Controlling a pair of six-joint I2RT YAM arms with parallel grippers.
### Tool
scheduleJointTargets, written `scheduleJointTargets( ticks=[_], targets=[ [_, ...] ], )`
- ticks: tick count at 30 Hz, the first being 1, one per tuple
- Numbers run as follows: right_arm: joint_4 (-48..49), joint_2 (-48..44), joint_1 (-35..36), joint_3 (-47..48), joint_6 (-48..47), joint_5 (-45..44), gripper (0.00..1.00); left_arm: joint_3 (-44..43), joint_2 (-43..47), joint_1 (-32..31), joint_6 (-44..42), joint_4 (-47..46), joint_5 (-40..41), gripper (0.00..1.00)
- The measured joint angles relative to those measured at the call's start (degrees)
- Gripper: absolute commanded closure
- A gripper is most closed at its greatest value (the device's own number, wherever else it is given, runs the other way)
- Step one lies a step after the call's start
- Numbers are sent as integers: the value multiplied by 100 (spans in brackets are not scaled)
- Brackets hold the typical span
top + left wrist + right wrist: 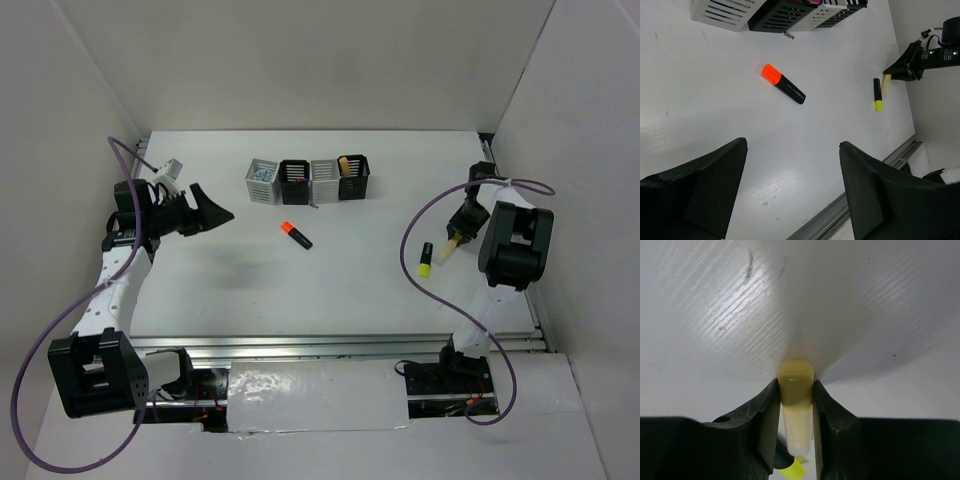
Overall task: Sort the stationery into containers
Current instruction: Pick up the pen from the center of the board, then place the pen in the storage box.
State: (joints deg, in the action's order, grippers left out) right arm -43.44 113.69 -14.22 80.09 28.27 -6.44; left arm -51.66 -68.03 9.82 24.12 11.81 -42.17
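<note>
My right gripper (795,390) is shut on the peach marker (796,400), its tip at the white table; in the top view the gripper (458,237) is at the right. The yellow-black highlighter (425,259) lies just left of it, also seen in the left wrist view (877,94) and under the marker in the right wrist view (790,467). The orange-black highlighter (296,235) lies mid-table, in front of the row of four grey and black slatted cups (308,180). My left gripper (212,213) is open and empty, above the table at the left (792,150).
The cups (775,12) hold some items: small blue-white pieces in the far left grey cup (262,174), a peach item in the far right black cup (352,166). A tiny dark piece (788,34) lies before the cups. White walls enclose the table; a metal rail (340,345) runs along the near edge.
</note>
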Motion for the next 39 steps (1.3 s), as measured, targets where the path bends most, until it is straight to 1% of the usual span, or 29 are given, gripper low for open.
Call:
scheduleJointTargets(
  ticks=[4, 7, 9, 12, 14, 16, 18, 20, 22, 26, 29, 34, 39],
  targets=[
    [15, -367, 83, 20, -358, 98, 100, -2, 35, -2, -24, 87, -2, 14],
    [26, -1003, 284, 232, -686, 122, 100, -31, 107, -2, -57, 201, -4, 14],
    [197, -1493, 503, 457, -901, 144, 100, -50, 155, -2, -114, 216, -7, 13],
    [835, -2339, 999, 540, -1250, 326, 100, -52, 221, 0, -129, 188, -42, 11],
    [1427, -2789, 1408, 516, -1475, 511, 100, -52, 232, 0, -129, 109, -142, 11],
    [2225, -3088, 1849, 426, -1703, 654, 100, -52, 232, 4, -131, 46, -280, 11],
    [2870, -3141, 2225, 415, -1904, 769, 100, -52, 238, 17, -138, -11, -378, 11],
    [3342, -2931, 2518, 549, -2037, 837, 100, -52, 254, 26, -142, -42, -446, 11],
    [3646, -2559, 2686, 935, -2081, 835, 100, -50, 256, 46, -140, -90, -487, 11],
    [4083, -1327, 2981, 1665, -2116, 710, 100, -44, 256, 103, -131, -216, -562, 11],
    [4312, -699, 3154, 1784, -2194, 527, 100, -26, 256, 155, -142, -291, -619, 9],
    [4419, -92, 3373, 1801, -2243, 358, 100, -11, 243, 232, -205, -273, -704, 9],
    [4430, 197, 3394, 2074, -2240, 238, 99, -9, 188, 260, -321, -232, -726, 9]
  ],
)
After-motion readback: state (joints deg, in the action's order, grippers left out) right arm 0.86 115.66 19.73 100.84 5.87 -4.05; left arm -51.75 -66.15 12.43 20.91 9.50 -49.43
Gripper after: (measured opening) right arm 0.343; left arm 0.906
